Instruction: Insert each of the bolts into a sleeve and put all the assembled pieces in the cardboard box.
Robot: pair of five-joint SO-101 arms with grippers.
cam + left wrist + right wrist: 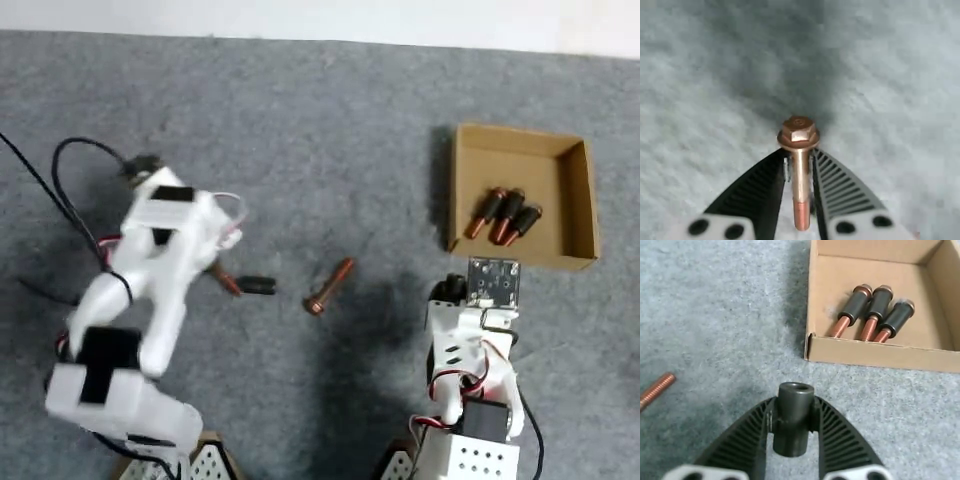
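Left gripper (799,156) nearly closed, pinching bolt (798,135) shank; right gripper (792,405) clamping sleeve (791,427); loose bolt (655,389) cut off at frame edge.

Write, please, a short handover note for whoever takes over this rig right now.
Left claw: shut on the held bolt, head pointing away from the claw.
Right claw: shut on the held sleeve, near the cardboard box.
Done: three assembled pieces lie side by side in the box.
On the grey mat between the arms: a loose bolt and a loose sleeve, apart from each other.
Left to do: join the held pair and box it, then do the same with the loose pair.
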